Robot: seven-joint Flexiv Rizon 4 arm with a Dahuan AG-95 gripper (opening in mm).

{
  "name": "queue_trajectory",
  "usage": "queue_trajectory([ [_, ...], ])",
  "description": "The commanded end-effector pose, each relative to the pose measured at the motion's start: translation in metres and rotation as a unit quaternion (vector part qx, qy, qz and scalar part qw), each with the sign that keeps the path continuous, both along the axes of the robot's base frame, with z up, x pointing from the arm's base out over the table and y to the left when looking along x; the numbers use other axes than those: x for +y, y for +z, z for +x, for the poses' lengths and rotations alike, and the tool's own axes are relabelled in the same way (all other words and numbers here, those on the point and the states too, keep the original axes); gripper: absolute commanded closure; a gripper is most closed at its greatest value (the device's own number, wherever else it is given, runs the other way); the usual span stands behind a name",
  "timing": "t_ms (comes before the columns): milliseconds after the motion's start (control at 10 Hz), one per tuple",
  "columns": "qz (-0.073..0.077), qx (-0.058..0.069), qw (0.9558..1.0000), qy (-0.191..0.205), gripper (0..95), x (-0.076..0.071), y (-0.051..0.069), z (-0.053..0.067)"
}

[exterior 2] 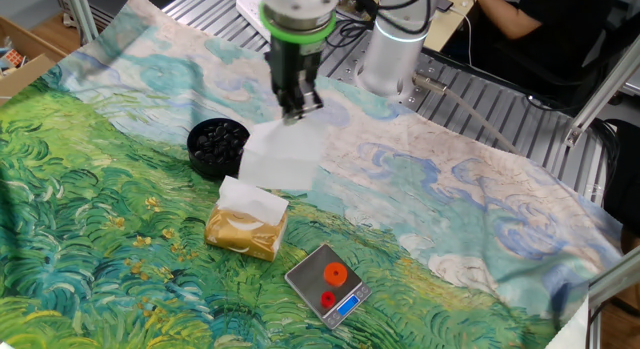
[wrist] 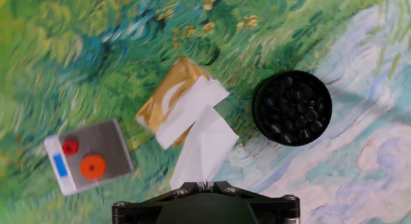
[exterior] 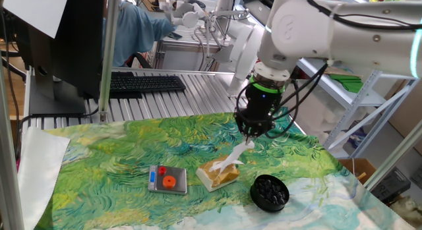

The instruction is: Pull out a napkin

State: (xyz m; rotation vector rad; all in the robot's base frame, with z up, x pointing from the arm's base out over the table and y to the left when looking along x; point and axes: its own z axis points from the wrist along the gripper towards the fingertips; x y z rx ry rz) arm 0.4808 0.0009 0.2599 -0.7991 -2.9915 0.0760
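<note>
One fixed view shows the claw (exterior: 249, 139) raised over the worktop (exterior: 99, 157), pinching the top of the napkin (exterior: 236, 157), which trails down to the tissue pack (exterior: 217, 175) below it. The other fixed view suggests the sheet hangs nearly free. Hand view indicates the pull is underway; lifting further should clear it.

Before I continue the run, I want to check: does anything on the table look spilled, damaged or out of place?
Nothing stands out. The gripper holds the napkin above the tissue pack, and another sheet sticks out of the pack's top. The black container and the small scale sit flat on the cloth.
</note>
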Motion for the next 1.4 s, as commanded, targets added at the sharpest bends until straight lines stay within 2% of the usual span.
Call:
queue_trajectory([
  [100, 0.002, 0.002, 0.9970, 0.078, 95.0, 0.015, 0.005, -0.015],
  [500, 0.000, 0.005, 0.9926, 0.121, 95.0, 0.023, -0.001, -0.034],
  [1000, 0.001, 0.000, 0.9947, 0.103, 95.0, 0.027, -0.014, -0.055],
  [1300, 0.001, 0.001, 0.9956, 0.093, 95.0, 0.027, -0.014, -0.056],
  [1400, 0.001, 0.000, 0.9961, 0.088, 76.0, 0.027, -0.014, -0.056],
])
